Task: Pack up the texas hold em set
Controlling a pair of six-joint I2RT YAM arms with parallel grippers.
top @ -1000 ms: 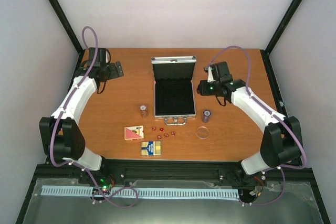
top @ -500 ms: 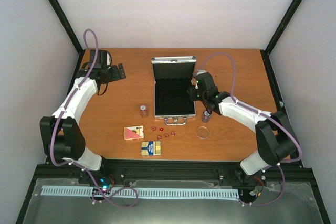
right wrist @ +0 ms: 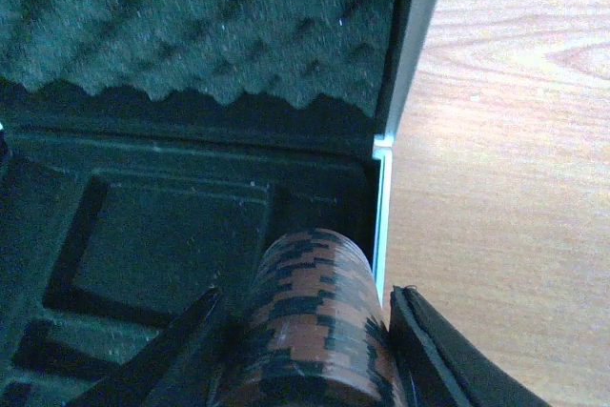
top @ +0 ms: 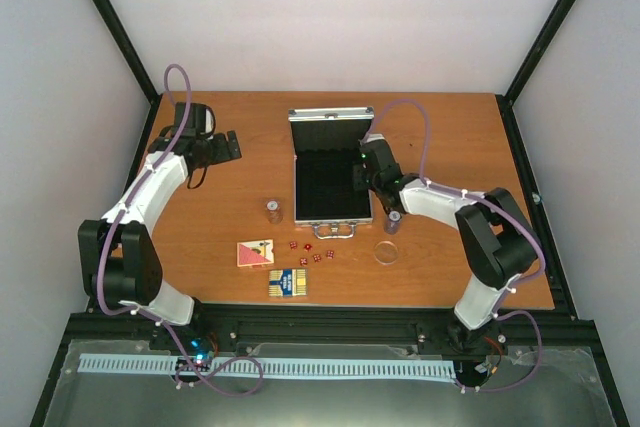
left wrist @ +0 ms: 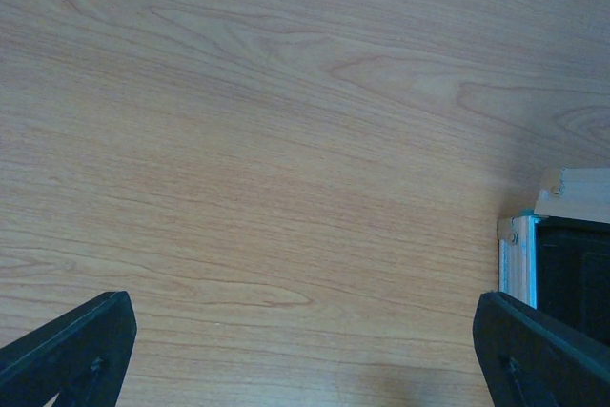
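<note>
At centre of table [top: 460, 147]: silver case [top: 295, 182], open, black inside. Lid [top: 330, 119] upright on the far side, lined with rippled dark foam in the right wrist view. Handle [top: 333, 232] on the near side.

Right gripper [top: 363, 175] over the case's right side, toward the far right corner of the black tray. Jaws partway closed, gripping a held chip stack [right wrist: 310, 316], brown with dark stripes, lying sideways between the two fingers [right wrist: 434, 350]. Stack just inside the case's right wall, above the recessed tray. Touching the tray or not: cannot tell.

Left gripper [top: 222, 145] at the far left of the table, well apart from the case. Jaws wide, nothing between them, bare wood below. At the right edge of the left wrist view, a silver-edged corner with a dark inside, seemingly the case.

Loose on the table, outside the case:
- left chip stack [top: 273, 210], upright, just left of the case's near left corner.
- right chip stack [top: 394, 220], upright, just right of the near right corner, beside the right arm.
- red dice [top: 310, 250], scattered just near of the handle.
- clear disc [top: 386, 252], flat, right of the dice, near the right chip stack.
- red-and-white card deck [top: 255, 253], left of the dice.
- yellow-and-blue card deck [top: 289, 282], just beside the first deck, nearer the table's near edge.
</note>
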